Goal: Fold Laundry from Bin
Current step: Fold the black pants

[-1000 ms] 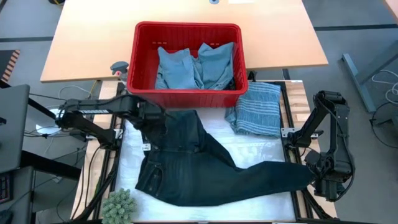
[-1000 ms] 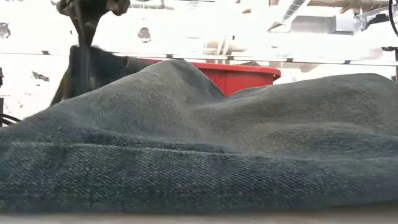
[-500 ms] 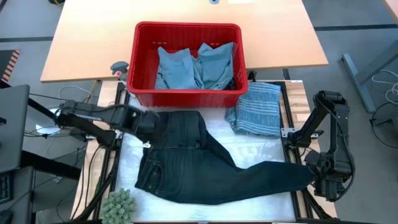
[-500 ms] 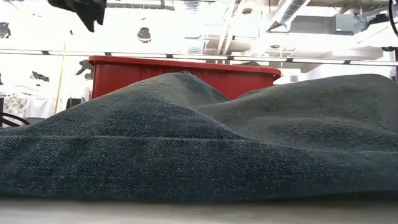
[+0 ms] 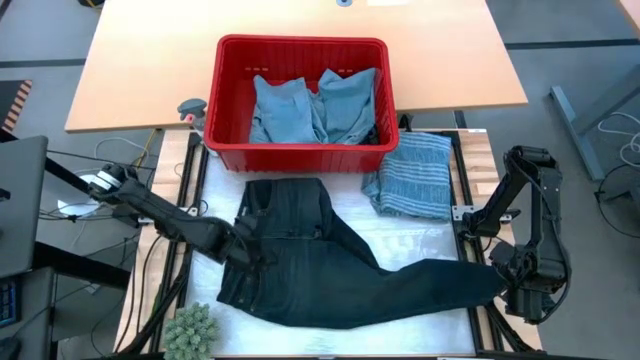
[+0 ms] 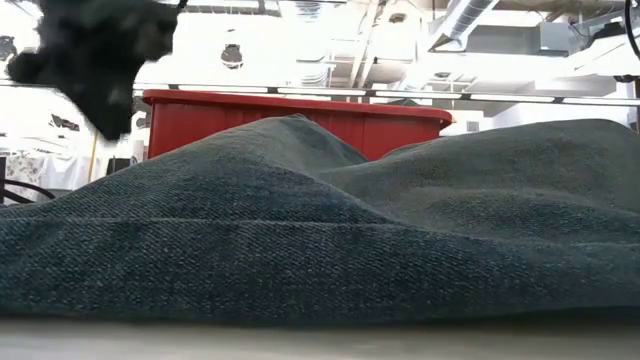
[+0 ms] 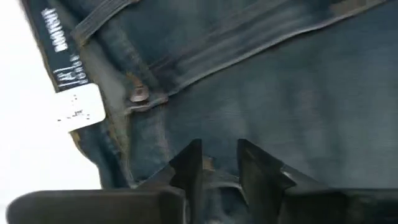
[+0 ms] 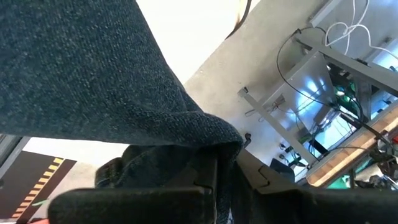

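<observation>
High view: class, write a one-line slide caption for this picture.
Dark jeans lie spread below the red bin; the left hand is at their waistband, the right hand grips a leg end.

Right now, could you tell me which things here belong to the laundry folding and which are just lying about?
Part of the job:
- dark jeans, spread on the table
- striped cloth, beside the bin
- light blue garments, in the bin
- red bin
- left pincer, over the waistband
- right pincer, clamped on a jeans leg

Lying about:
- green spiky plant
</observation>
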Available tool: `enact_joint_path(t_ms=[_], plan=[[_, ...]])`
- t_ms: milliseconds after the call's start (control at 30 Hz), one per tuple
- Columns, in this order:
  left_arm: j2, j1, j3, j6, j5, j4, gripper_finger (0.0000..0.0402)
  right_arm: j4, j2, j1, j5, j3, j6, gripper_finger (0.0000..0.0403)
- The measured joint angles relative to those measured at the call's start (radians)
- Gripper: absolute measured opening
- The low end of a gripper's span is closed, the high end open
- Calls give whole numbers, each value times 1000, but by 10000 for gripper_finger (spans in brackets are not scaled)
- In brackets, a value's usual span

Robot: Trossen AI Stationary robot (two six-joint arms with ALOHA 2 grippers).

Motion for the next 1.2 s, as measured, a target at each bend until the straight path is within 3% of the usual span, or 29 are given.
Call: enact_joint_path(t_ms=[233, 467, 633, 700, 900, 1100, 1200], plan=[[0, -23, -220, -122, 89, 187, 8, 7, 0, 0, 3, 0, -1, 48], [-9, -69, -355, -219, 334, 271, 2, 17, 0, 0, 4, 0, -1, 47], [-9, -122, -376, -272, 372, 299, 0, 20, 0, 0, 15, 13, -1, 48], [-9, -136, -377, -279, 372, 298, 0, 0, 0, 0, 68, 41, 0, 48], [-7, -142, -378, -280, 376, 299, 0, -16, -30, -3, 371, 138, 7, 50], [-6, -144, -380, -270, 364, 306, 0, -16, -84, -22, 487, 235, -22, 66], [-6, -143, -380, -239, 371, 305, 0, -14, -119, -22, 446, 269, -60, 73]])
